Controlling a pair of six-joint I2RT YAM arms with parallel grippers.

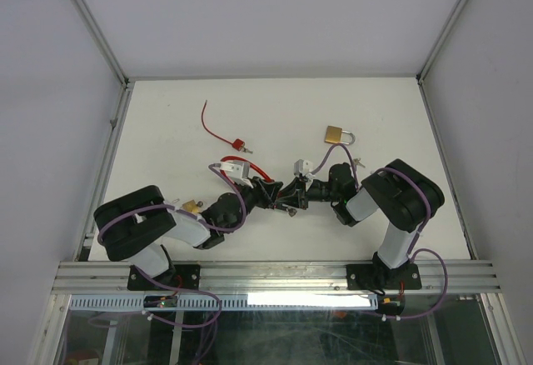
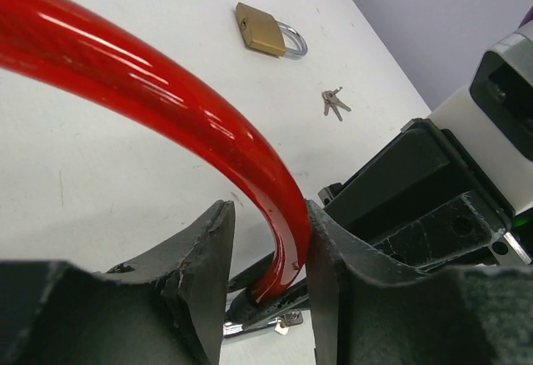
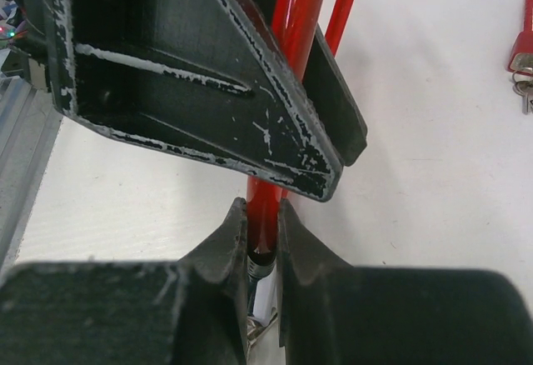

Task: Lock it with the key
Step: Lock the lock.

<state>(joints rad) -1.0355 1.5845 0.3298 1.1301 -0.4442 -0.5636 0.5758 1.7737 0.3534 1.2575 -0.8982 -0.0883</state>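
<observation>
A thick red cable (image 2: 158,82) arcs down between the fingers of my left gripper (image 2: 268,208). It touches the right finger (image 2: 321,240), and a gap shows on the left side. My right gripper (image 3: 262,207) is shut on the cable's lower end (image 3: 265,215), just above its metal ferrule. Both grippers meet mid-table, left gripper (image 1: 271,190) facing right gripper (image 1: 298,195). A brass padlock (image 1: 336,135) lies behind them, with a small bunch of keys (image 1: 359,163) beside it. The padlock (image 2: 260,29) and the keys (image 2: 333,102) also show in the left wrist view.
A thin red cable (image 1: 208,120) with a red lock head (image 1: 238,143) lies at the back left. The same head (image 3: 522,48) shows at the right edge of the right wrist view. The aluminium frame rail (image 1: 275,275) runs along the near edge.
</observation>
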